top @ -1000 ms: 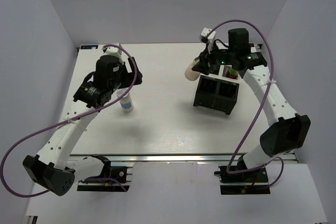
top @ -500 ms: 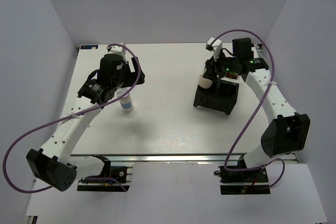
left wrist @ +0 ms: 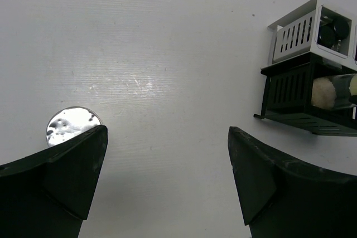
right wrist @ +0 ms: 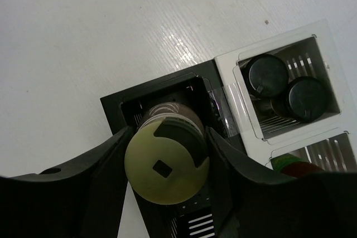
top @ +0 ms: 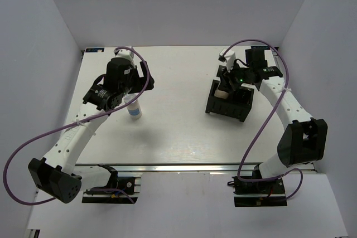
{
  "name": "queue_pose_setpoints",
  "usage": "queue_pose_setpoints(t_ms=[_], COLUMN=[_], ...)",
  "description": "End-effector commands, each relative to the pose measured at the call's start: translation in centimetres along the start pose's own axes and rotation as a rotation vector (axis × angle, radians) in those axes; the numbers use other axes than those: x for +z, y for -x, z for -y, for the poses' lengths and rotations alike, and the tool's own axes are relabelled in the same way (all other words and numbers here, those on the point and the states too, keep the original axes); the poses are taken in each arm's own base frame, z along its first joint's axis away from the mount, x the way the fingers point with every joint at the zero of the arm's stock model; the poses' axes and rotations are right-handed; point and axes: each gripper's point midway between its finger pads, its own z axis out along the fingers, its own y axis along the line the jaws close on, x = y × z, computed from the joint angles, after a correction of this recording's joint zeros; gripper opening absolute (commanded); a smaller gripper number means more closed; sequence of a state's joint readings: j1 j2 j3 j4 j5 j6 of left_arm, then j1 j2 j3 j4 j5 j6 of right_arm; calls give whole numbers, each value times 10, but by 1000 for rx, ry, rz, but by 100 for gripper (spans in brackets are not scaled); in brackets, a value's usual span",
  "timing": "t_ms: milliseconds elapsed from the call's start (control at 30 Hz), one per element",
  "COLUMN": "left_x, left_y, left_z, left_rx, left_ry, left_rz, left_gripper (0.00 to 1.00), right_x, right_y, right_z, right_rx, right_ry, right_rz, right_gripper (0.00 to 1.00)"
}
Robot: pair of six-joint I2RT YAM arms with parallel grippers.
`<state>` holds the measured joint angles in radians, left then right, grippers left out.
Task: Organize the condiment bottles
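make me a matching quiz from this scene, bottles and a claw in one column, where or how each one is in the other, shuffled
1. cream bottle
2. blue-labelled bottle
3. black-lidded jars
4. left claw

A. in the white compartment
B. open, holding nothing
C. standing on the table
D. gripped by the right claw, partly in the black compartment

Pairs: 1-D, 2-C, 3-A, 4-B

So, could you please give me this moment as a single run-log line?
right claw: shut on cream bottle, in black rack compartment | left claw: open, empty, above table near blue-labelled bottle
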<state>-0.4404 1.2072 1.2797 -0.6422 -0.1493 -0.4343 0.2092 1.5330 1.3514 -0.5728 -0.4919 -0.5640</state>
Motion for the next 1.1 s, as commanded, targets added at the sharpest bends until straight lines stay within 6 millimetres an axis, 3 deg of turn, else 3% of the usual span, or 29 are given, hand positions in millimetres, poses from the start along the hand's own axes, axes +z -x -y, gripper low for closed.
queue_pose_setpoints(t_ms=[0,133,367,633,767,933,1067], left_x=[-3,1,0,1,2,9,14], left_y=[-1,-10,-16,-24,-29,-45,-55], left_z=[-2,-12,-22,-28,-32,-44,-58], left_rx=[0,6,13,18,19,15,13], left_ry=[-4,45,97,122,140,206,298], left_rz=[10,-20,-44,-68,-82,-137,-177], left_gripper=[98,98,98,98,98,98,98], right_x=[-1,7,9,4,-10,-31,-33], right_y=[2,0,2,11,35,70,72], right_z=[3,2,1,-3,-7,-40,-54], right_rx=[-19,4,7,1,-37,-185,-195], right_ry=[-13,6,21,35,40,163,211], right_rz=[20,21,29,63,140,326,382], right_gripper=[34,49,61,64,61,60,62])
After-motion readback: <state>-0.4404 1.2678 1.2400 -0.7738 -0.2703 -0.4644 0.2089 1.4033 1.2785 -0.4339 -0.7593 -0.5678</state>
